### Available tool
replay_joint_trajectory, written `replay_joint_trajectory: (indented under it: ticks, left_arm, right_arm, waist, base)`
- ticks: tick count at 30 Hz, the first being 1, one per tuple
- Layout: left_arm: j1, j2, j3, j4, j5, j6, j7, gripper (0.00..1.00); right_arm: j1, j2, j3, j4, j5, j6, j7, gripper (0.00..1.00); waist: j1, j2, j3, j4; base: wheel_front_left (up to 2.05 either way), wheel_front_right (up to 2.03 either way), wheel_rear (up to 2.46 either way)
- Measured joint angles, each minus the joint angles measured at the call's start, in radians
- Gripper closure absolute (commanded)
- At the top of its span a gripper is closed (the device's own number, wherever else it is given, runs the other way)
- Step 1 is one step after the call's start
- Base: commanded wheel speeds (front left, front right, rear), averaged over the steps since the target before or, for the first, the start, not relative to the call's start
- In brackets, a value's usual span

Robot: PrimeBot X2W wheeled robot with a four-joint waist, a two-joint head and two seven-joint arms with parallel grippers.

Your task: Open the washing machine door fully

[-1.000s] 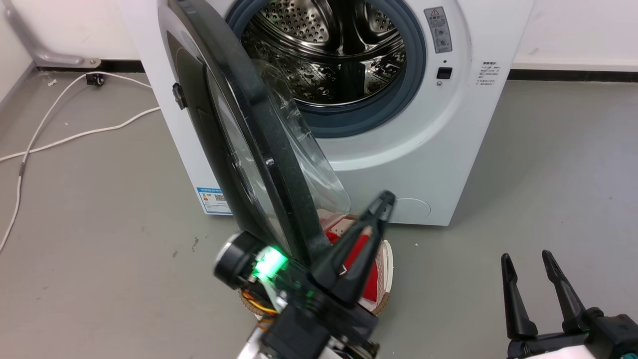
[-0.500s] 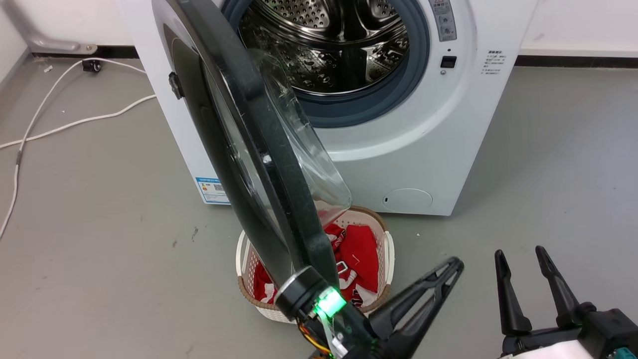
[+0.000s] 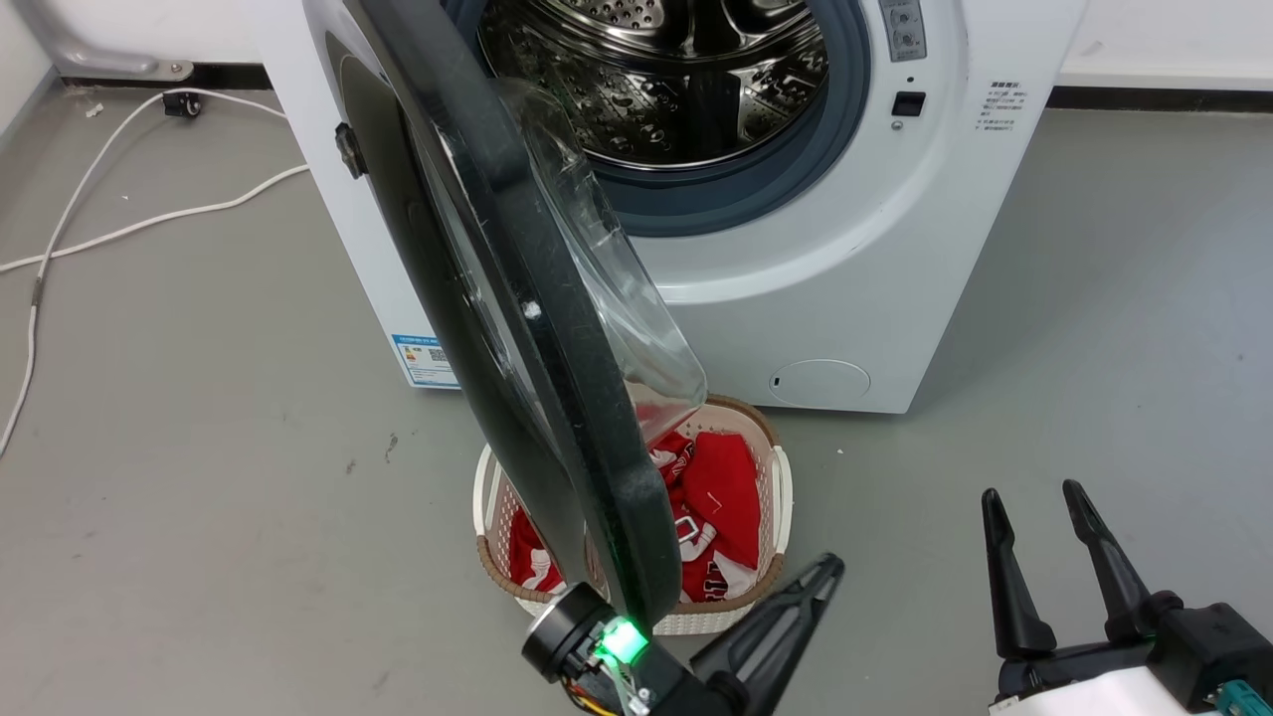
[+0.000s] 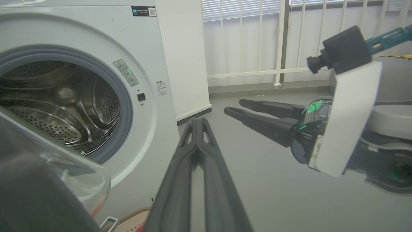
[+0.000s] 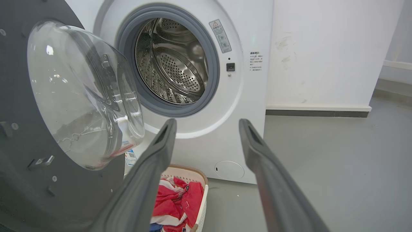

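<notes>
- Left gripper (image 3: 818,582): fingers pressed together, holding nothing. It sits about level with the drum opening, on the glass side of the washing machine door (image 3: 542,328). The fingers are clear of the door, and whether the wrist housing touches the bottom rim can't be told.
- The door stands roughly square to the machine front, hinged on the robot's left, with its lower edge over the laundry basket (image 3: 783,489). Judged about half open, not fully.
- Risk 1: a push with the closed fingertips could land on the domed glass bowl (image 5: 80,93). It is curved and slick, so the tips may skate off and the door gets no travel.
- Risk 2: the wrist housing may catch the bottom rim as the arm sweeps left, which would load the hinge.
- Risk 3: the arm is well above the basket, so a sideways sweep could shove or tip it only if the arm came down.
- Risk 4: with nothing gripping it, the door may drift back towards the drum opening (image 3: 676,89).
- Right gripper (image 3: 1031,492): fingers spread, empty, near the left arm. Collision is possible if either arm swings.
</notes>
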Motion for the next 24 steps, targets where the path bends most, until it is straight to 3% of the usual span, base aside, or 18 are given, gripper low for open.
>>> replay_joint_trajectory:
  ticks: [13, 24]
  left_arm:
    - [-0.023, 0.014, 0.121, 0.1, -0.03, 0.052, 0.0, 1.0]
    - [-0.02, 0.023, 0.151, 0.099, -0.034, 0.053, -0.004, 1.0]
  right_arm:
    - [-0.008, 0.0, 0.002, 0.021, -0.006, 0.0, 0.0, 0.0]
    - [-0.008, 0.0, 0.001, 0.035, -0.006, 0.0, 0.0, 0.0]
  waist:
    - [0.0, -0.0001, 0.016, -0.002]
    - [0.0, 0.0, 0.013, 0.034]
  base:
    - [0.0, 0.0, 0.0]
    - [0.0, 0.0, 0.0]
